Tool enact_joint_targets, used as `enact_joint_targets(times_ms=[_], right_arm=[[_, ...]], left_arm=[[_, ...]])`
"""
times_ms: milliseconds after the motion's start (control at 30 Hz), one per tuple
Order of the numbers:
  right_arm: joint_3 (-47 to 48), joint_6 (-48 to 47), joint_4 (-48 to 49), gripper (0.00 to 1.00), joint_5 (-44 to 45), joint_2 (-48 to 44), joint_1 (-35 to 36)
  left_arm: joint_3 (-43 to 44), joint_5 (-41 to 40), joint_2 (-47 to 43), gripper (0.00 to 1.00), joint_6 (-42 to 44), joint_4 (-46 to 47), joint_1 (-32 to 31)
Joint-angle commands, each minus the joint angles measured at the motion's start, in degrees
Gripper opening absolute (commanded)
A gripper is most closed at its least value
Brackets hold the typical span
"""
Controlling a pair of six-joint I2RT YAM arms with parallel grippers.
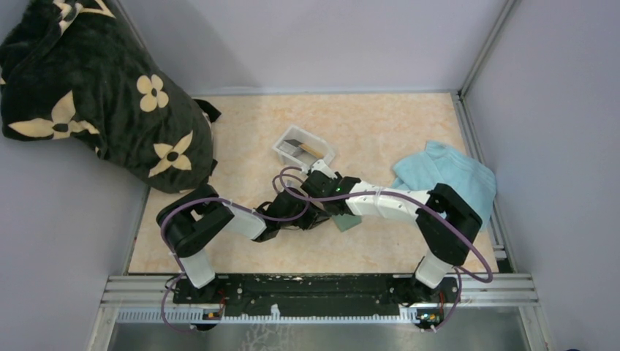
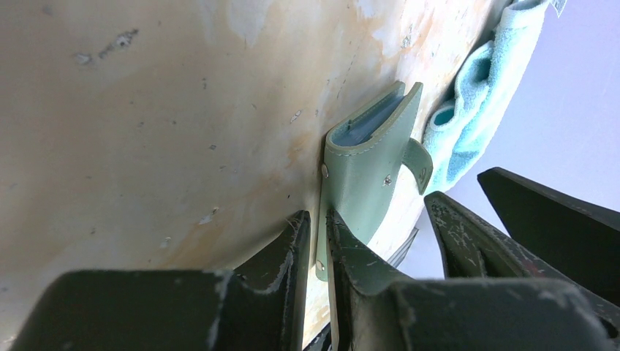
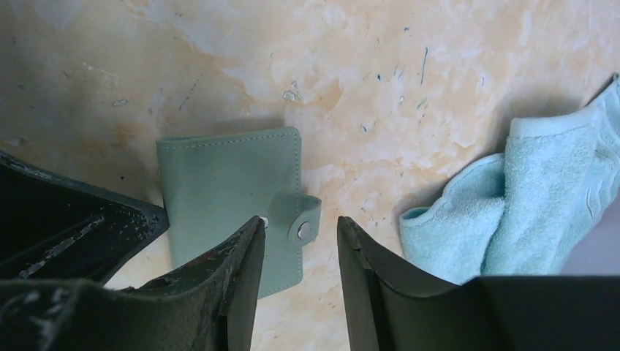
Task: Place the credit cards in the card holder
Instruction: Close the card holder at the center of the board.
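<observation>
Texture: smooth stitched grn card holder (image 3: pixel 227 183), rect., snap tab.

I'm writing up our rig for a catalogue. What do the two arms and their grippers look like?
Both the left arm and right arm alternate white links with chunky black joints. A purple cable loops along each. A small green light glows near the right wrist. The left gripper and right gripper have black wedge-shaped fingers, scuffed with pale scratches.

Blue towel (image 1: pixel 450 174) right, white tray (image 1: pixel 284 139) behind centre, black floral cloth (image 1: pixel 95 88) left
</observation>
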Motion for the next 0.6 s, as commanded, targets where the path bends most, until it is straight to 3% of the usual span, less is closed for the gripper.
enact_joint_targets(times_ms=[0, 567], right_arm=[[1.18, 1.66, -0.74, 0.42, 0.36, 0.58, 0.68], [0.05, 3.74, -1.88, 0.37, 3.42, 4.73, 0.02]], left_arm=[[-1.67, -1.70, 3.33, 0.23, 2.88, -9.28, 0.37], [-2.17, -1.24, 3.72, 0.23, 2.78, -8.35, 0.56]])
